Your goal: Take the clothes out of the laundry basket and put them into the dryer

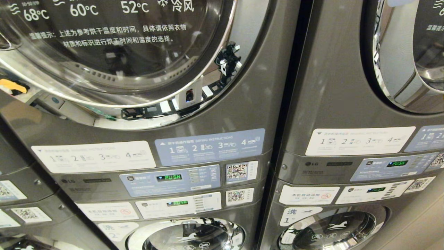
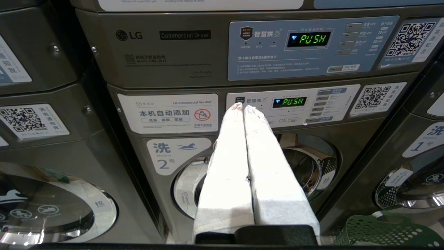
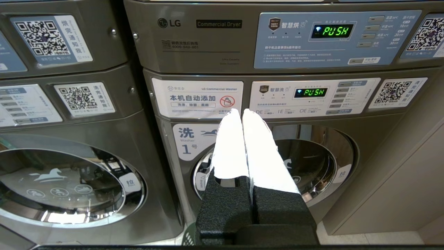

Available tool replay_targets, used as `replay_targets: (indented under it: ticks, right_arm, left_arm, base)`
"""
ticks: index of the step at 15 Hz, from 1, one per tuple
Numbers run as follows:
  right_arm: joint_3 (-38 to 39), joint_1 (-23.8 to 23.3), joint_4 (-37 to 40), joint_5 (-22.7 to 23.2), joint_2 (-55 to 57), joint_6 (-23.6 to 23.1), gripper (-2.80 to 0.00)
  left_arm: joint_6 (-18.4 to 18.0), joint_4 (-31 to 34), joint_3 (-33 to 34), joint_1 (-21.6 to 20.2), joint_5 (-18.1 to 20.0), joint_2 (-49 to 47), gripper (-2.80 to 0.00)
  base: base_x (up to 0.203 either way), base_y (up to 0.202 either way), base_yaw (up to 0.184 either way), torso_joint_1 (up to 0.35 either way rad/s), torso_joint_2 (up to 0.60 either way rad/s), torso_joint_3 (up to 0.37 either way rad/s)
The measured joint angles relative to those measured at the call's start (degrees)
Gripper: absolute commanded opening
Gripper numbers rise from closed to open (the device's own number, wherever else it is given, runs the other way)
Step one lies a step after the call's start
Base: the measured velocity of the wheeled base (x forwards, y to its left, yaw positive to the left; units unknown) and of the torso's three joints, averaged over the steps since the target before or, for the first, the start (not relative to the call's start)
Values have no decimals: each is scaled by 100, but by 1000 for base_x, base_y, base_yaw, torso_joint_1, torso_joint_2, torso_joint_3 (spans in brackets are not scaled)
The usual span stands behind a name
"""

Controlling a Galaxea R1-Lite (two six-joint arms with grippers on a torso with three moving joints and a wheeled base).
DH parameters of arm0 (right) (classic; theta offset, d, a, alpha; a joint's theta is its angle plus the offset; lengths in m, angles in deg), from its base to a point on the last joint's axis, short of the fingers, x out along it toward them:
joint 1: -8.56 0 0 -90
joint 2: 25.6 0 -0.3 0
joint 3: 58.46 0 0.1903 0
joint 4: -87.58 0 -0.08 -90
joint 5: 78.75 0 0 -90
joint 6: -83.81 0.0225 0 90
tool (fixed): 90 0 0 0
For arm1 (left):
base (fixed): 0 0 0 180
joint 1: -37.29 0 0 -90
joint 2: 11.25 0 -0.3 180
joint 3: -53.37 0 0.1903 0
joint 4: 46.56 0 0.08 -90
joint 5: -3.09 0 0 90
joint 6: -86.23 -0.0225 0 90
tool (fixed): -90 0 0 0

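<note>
Both grippers sit nearest the wrist cameras, each with its white-wrapped fingers pressed together and holding nothing: the left gripper (image 2: 241, 107) points at the control panels of the washer marked 2 (image 2: 256, 173), the right gripper (image 3: 240, 111) at those of the washer marked 1 (image 3: 277, 163). Neither arm shows in the head view, which is filled by two stacked grey machines: the dryer (image 1: 114, 52) above washer 2, its big round glass door shut, and a second dryer (image 1: 409, 52) to its right. Smaller by far, only a corner of the green basket (image 2: 385, 231) shows, on the floor low in front of the machines between the two washers; a sliver of its rim (image 3: 189, 238) also peeps out beside the right gripper. No clothes can be seen. By my reading the task has not begun: nothing is picked up and the dryer is not yet open. The next move probably calls for opening that door, then reaching down into the basket with the fingers spread.
</note>
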Motion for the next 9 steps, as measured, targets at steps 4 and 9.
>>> replay_targets:
  ticks: [4, 9]
  right_arm:
    - [0, 0, 1, -1, 0, -1, -280]
    - [0, 0, 1, -1, 0, -1, -280]
  left_arm:
    - [1, 0, 0, 0, 0, 0, -280]
    - [2, 0, 0, 0, 0, 0, -280]
  base:
    - [0, 0, 0, 0, 0, 0]
    - [0, 0, 0, 0, 0, 0]
